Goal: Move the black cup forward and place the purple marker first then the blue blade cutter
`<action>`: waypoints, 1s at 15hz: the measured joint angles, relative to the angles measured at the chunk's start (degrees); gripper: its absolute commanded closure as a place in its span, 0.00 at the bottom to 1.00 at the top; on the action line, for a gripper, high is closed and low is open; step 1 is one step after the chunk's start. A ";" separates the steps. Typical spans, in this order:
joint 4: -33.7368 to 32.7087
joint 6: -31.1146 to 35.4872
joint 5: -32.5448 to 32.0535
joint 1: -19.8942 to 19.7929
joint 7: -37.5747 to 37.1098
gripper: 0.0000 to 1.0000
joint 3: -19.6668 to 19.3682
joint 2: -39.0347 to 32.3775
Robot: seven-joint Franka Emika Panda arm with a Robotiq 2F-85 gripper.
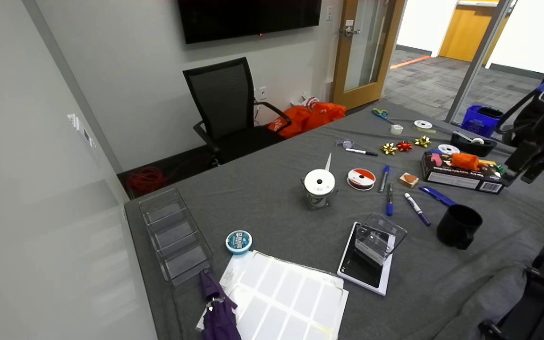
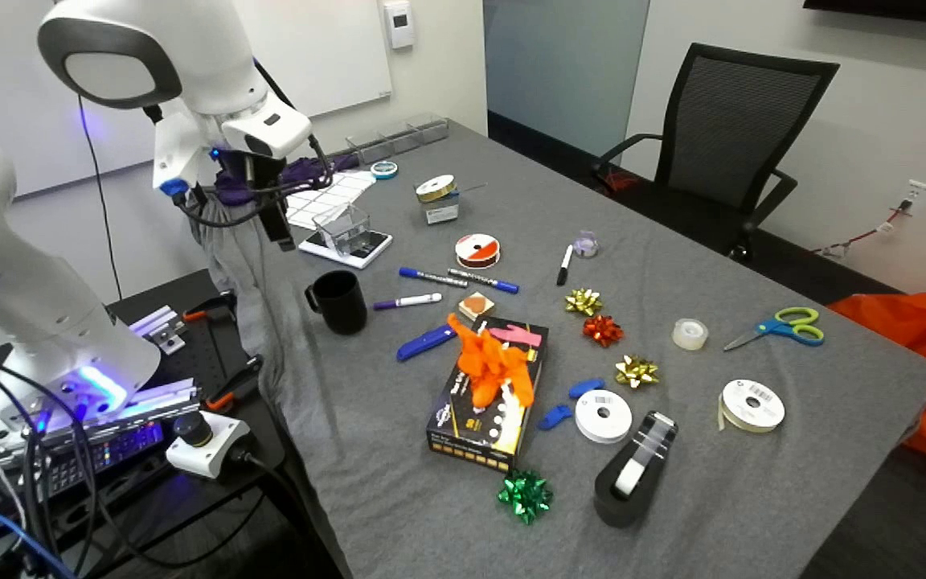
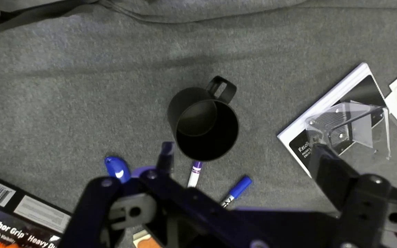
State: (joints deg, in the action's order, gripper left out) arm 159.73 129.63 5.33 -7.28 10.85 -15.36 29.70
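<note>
Nearest in the wrist view: fingers (image 3: 331,174) parted wide, nothing held between them, raised above the gray-clothed counter (image 2: 366,426). Lower, on the robot's side of the counter, the black cup (image 3: 198,120) stands upright, handle pointing away from the purple marker (image 2: 408,301). Marker lies flat just beside the cup — purple-capped end toward it, white barrel outward; a gap between the two shows in both exterior views. The blue blade cutter (image 2: 425,343) lies near the cup as well, its far end by a black printed box (image 2: 463,420); contact with the box cannot be told. A crumpled orange piece (image 2: 495,366) rests on that box. On the cup's opposite side from the cutter, a flat black-and-white slab (image 1: 361,270) carries a clear holder (image 1: 379,238). Next out: two blue-capped markers (image 2: 433,277), roughly parallel, caps at opposite ends, and a small tan block (image 2: 477,305) near the box's end. Farther across: a red-and-white ribbon spool (image 2: 477,251), then a gold bow (image 2: 583,302) with a red bow (image 2: 603,330) just beside it, then a black-capped marker (image 2: 565,265) — all on the counter. Beyond the counter, a black mesh chair (image 2: 732,129).
</note>
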 measured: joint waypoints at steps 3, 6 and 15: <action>0.00 4.76 4.31 0.00 -0.44 0.00 -0.42 -4.41; 0.01 9.79 8.31 0.00 -0.90 0.00 -0.86 -9.08; -0.06 20.05 8.52 -0.22 -10.72 0.00 0.23 -21.23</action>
State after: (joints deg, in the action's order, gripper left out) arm 159.67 149.68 13.85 -7.50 0.13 -15.13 8.47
